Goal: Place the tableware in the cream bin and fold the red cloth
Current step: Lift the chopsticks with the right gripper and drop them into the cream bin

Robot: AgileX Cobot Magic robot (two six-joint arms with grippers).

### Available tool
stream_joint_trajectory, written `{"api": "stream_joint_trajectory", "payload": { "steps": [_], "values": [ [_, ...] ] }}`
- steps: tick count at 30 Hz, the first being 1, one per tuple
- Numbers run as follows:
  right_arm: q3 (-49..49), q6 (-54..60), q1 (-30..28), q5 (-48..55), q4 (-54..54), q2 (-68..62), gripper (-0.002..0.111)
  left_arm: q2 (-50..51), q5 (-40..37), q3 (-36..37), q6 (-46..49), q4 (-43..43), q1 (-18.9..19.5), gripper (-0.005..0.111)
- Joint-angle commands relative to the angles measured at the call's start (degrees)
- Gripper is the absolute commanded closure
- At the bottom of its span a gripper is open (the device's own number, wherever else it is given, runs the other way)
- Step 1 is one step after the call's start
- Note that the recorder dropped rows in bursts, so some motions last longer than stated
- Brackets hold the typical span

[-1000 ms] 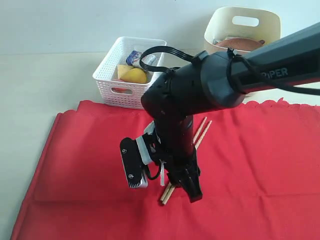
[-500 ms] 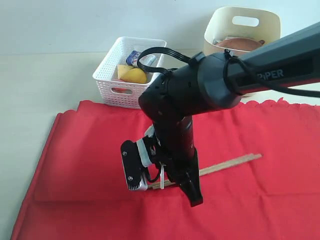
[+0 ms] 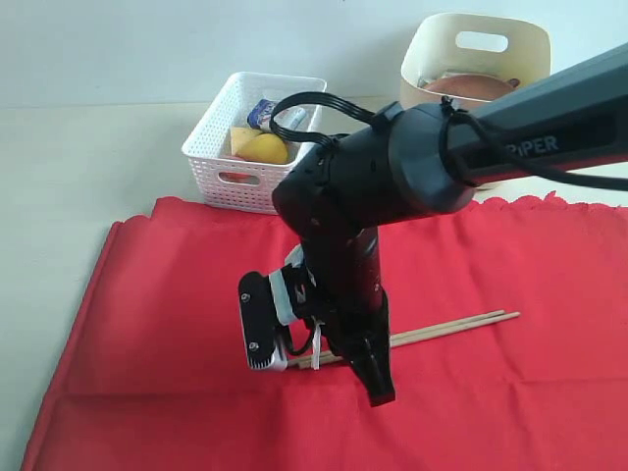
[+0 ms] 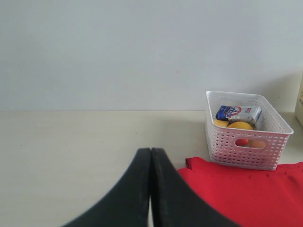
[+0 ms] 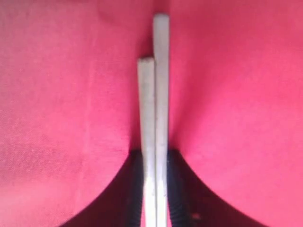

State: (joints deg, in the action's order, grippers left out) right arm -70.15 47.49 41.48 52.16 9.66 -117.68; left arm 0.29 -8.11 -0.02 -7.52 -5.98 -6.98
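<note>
Right gripper is clamped on one end of the chopsticks, which point toward 3 o'clock low across the red cloth. Left gripper is pinched closed and empty, just off the cloth's edge. Far side: white basket at 11 o'clock, cream bin at 1 o'clock with a brown plate inside.

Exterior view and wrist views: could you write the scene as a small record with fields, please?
right gripper: closed on one end of the chopsticks, over the red cloth
left gripper: shut, holding nothing
chopsticks: side by side; lifted or not, cannot tell
red cloth: spread out, not folded
cream bin: behind the cloth, brown plate inside
white basket: holds a lemon and a small carton
</note>
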Motion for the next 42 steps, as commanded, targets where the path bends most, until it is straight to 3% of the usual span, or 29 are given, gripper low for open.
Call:
{"api": "stream_joint_trajectory", "payload": {
  "steps": [1,10,18,35,42],
  "values": [
    [0.6,-0.6,-0.2,-1.3,1.5,0.9,0.108,-0.3,0.2,0.0,0.0,0.2,-0.4,0.106],
    [0.6,-4.9,-0.6,-1.3,5.1,8.9,0.108,-0.3,0.2,0.0,-0.1,0.2,-0.4,0.106],
    [-5.5,-15.5,-9.8,-2.0,5.3,17.9,0.108,-0.3,0.2,0.0,0.0,0.2,-0.4,0.106],
    [-11.5,-24.8,-28.7,-24.8,-18.8,24.0,0.108,-0.3,0.2,0.0,0.0,0.2,-0.4,0.106],
    [-13.1,-32.9,-33.9,-35.3,-20.3,24.0,0.108,-0.3,0.2,0.0,-0.1,0.2,-0.4,0.106]
  ]
}}
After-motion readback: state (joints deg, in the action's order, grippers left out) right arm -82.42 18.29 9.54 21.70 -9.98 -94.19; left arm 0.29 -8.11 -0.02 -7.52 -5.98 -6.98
